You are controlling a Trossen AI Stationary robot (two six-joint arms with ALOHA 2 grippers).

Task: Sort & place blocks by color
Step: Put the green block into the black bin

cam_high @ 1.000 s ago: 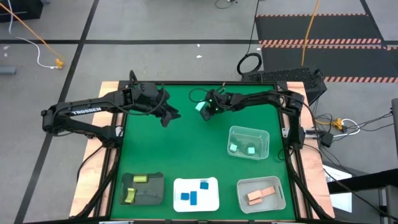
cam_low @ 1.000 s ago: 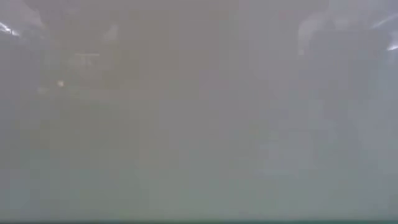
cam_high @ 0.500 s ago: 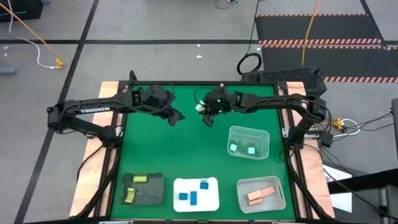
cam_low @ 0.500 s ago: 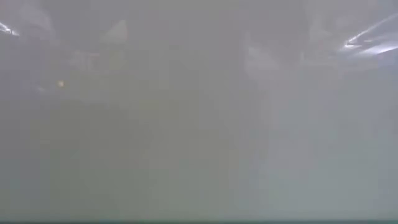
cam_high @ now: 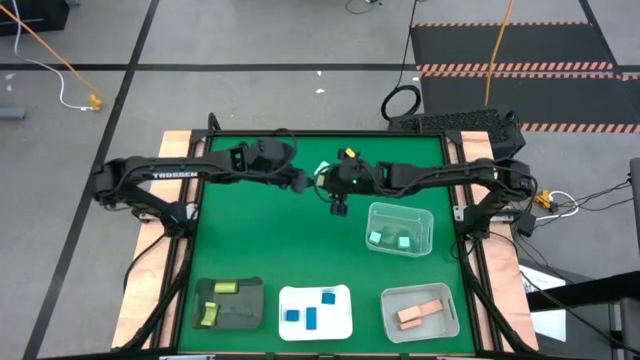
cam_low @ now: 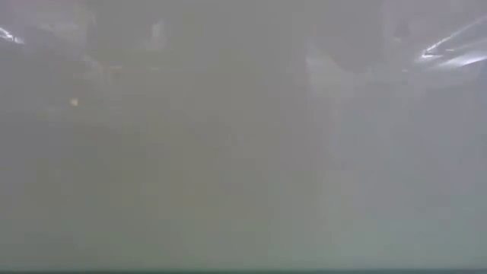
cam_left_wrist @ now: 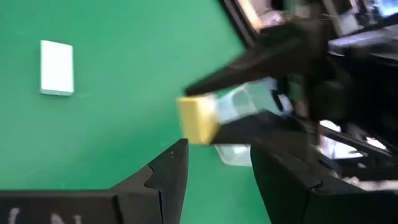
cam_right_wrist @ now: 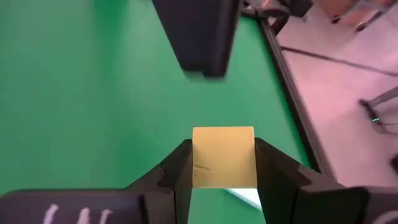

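My right gripper [cam_right_wrist: 224, 163] is over the middle of the green mat [cam_high: 338, 205], shut on a yellow block [cam_right_wrist: 224, 155]. The left wrist view shows that block [cam_left_wrist: 198, 118] just ahead of my left gripper [cam_left_wrist: 214, 171], which is open and apart from it. In the high view my left gripper [cam_high: 300, 182] is close beside the right one. A pale mint block [cam_high: 322, 171] lies flat on the mat between them and also shows in the left wrist view [cam_left_wrist: 57, 67]. The low view is fogged and shows nothing. My right gripper pinches the yellow block by two opposite side faces [cam_right_wrist: 198, 158], one finger on each. The block's end face sticks out past the fingertips. In the left wrist view the block is clear of the mat.
Along the near edge are a dark tray [cam_high: 228, 302] with yellow-green blocks, a white tray [cam_high: 314, 310] with blue blocks and a clear tray [cam_high: 420, 312] with tan-pink blocks. Another clear tray [cam_high: 400, 228], holding mint blocks, is right of the grippers. The mat's left side is bare beyond the dark tray.
My left gripper has moved toward the table's right, closing on the right gripper. My right gripper has turned and risen. The mint block on the mat has stayed where it was.
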